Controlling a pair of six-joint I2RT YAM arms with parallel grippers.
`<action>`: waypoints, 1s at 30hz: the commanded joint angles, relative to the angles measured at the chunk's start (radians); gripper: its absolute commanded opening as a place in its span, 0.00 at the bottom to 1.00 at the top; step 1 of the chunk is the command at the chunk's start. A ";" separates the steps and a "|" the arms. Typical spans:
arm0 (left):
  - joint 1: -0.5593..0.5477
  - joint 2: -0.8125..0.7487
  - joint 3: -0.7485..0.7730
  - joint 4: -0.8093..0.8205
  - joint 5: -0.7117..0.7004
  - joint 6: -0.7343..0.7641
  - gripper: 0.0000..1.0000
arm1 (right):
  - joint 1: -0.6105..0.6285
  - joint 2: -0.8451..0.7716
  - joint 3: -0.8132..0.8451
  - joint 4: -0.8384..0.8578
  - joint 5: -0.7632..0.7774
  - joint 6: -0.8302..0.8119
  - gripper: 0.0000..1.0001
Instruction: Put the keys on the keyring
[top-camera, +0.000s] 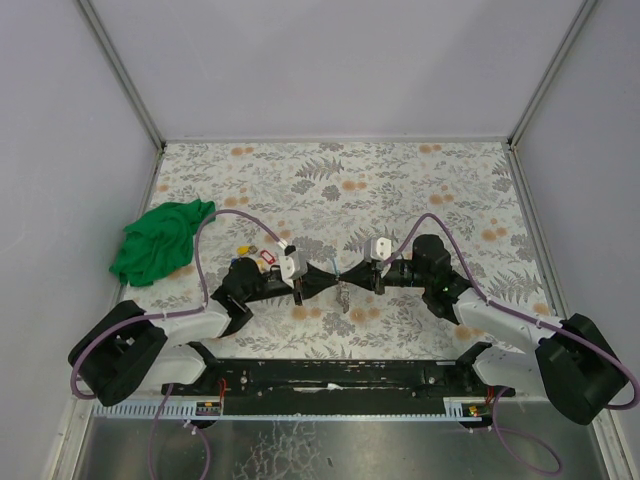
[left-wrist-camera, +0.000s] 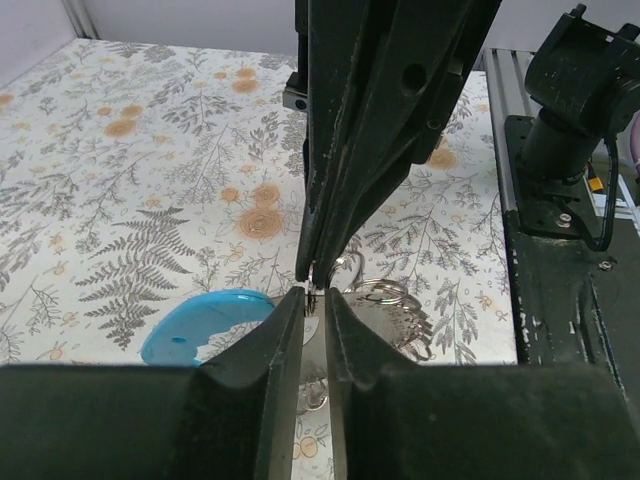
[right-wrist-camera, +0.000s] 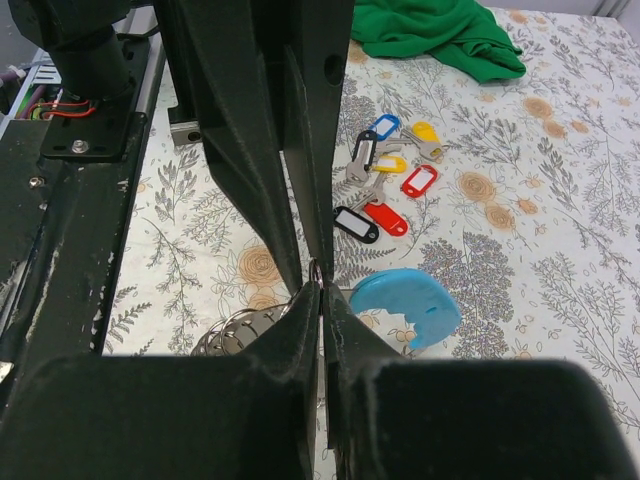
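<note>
My left gripper (top-camera: 331, 280) and right gripper (top-camera: 350, 278) meet tip to tip over the middle of the table. Only the right one pinches the thin metal wire of the keyring (left-wrist-camera: 316, 283), whose light-blue arc (left-wrist-camera: 205, 320) hangs beside it. In the left wrist view my own jaws stand a narrow slit apart around the wire. In the right wrist view my jaws are pressed together on the keyring (right-wrist-camera: 317, 272). A bunch of bare metal keys (left-wrist-camera: 395, 310) on small rings hangs under the grip. Several loose keys (right-wrist-camera: 385, 180) with red, blue, yellow and black tags lie on the cloth-patterned table (top-camera: 420, 190).
A green cloth (top-camera: 160, 240) is crumpled at the table's left edge, beyond the loose tagged keys (top-camera: 258, 258). The arms' black base rail (top-camera: 330, 385) runs along the near edge. Purple cables (top-camera: 215, 235) arch over both arms.
</note>
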 joint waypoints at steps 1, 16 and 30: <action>-0.005 -0.003 0.044 0.019 0.012 0.043 0.08 | -0.005 -0.007 0.019 0.059 -0.032 -0.001 0.07; -0.004 -0.071 0.045 -0.124 -0.054 0.094 0.23 | -0.005 -0.027 0.026 0.040 -0.029 -0.013 0.07; -0.004 -0.068 0.061 -0.136 -0.034 0.100 0.03 | -0.005 -0.016 0.027 0.037 -0.033 -0.012 0.11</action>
